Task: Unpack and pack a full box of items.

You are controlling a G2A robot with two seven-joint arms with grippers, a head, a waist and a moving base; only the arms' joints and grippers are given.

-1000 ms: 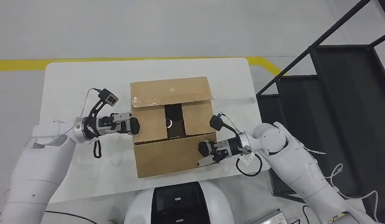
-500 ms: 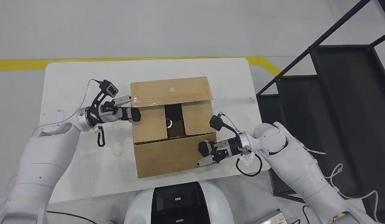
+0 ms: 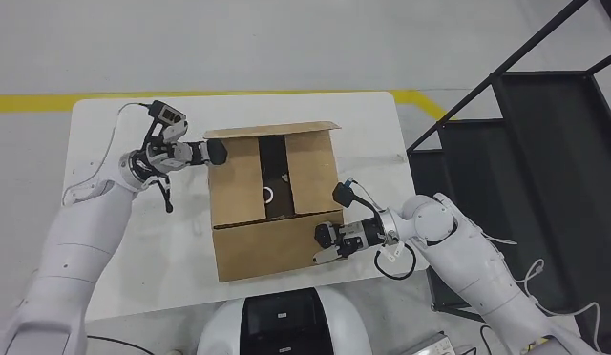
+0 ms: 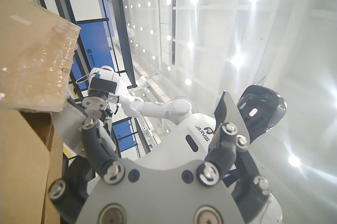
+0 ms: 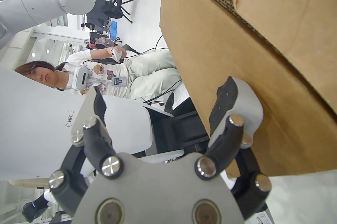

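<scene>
Sitting at the middle of the table (image 3: 368,135): the box (image 3: 239,188), holding a dark item (image 3: 275,169) in the gap between its two top flaps. Flanking it: the left gripper (image 3: 216,152) lying at its far left corner, the right gripper (image 3: 323,242) lying against its near right edge, well apart.

Two arms (image 3: 76,231) in glossy white shells with rounded, ball-like joints, one on either side of the cardboard box (image 3: 272,202). Thin black cable (image 3: 393,265) looped at each wrist, small dark camera module (image 3: 169,116) above it. Left gripper (image 3: 215,152) and right gripper (image 3: 325,243) alike: matte grey base plate (image 5: 158,190) with silver round-head screws and two bronze-toned recessed bolts, black curved linkages, white fingers (image 5: 247,104) faced with black perforated pads. White torso shell (image 4: 168,146) bearing dark lettering and a dark oval slot; glossy black head visor (image 4: 263,104) with one small pale violet light. On the box's robot-facing side, rounded white body shell (image 3: 325,331) with black centre panel.
</scene>
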